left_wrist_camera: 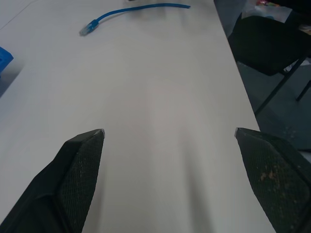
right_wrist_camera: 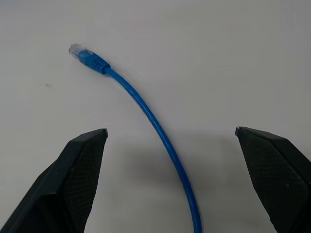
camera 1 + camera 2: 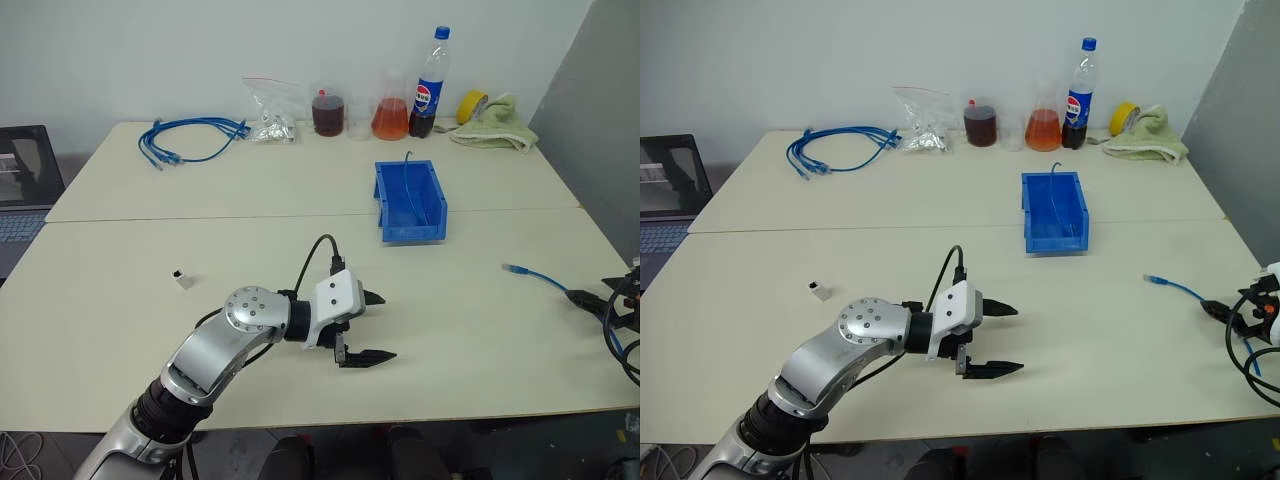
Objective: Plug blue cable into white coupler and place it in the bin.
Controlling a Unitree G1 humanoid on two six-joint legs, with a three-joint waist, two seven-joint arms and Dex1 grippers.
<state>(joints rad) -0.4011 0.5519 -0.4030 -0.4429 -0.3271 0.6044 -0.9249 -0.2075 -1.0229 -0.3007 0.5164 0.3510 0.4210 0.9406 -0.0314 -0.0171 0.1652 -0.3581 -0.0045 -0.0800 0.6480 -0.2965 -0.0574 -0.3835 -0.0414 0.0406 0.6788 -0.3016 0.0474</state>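
Two grippers released and empty, left gripper [image 3: 366, 327] over table [image 3: 200, 200] centre, right gripper [image 2: 170, 133] above blue cable [image 3: 535, 275] near right edge, white coupler [image 3: 184, 279] toward left edge, bin [image 3: 409, 203] mid-table.

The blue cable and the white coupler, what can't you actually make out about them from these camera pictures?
- Blue cable: its far end is cut off by the right wrist view's edge, and in the head views it runs behind the right gripper and its wires near the table's right side.
- White coupler: too small in the head views to show its socket face.
- Bin: its contents are partly hidden by its walls; a thin line shows inside, unclear what.
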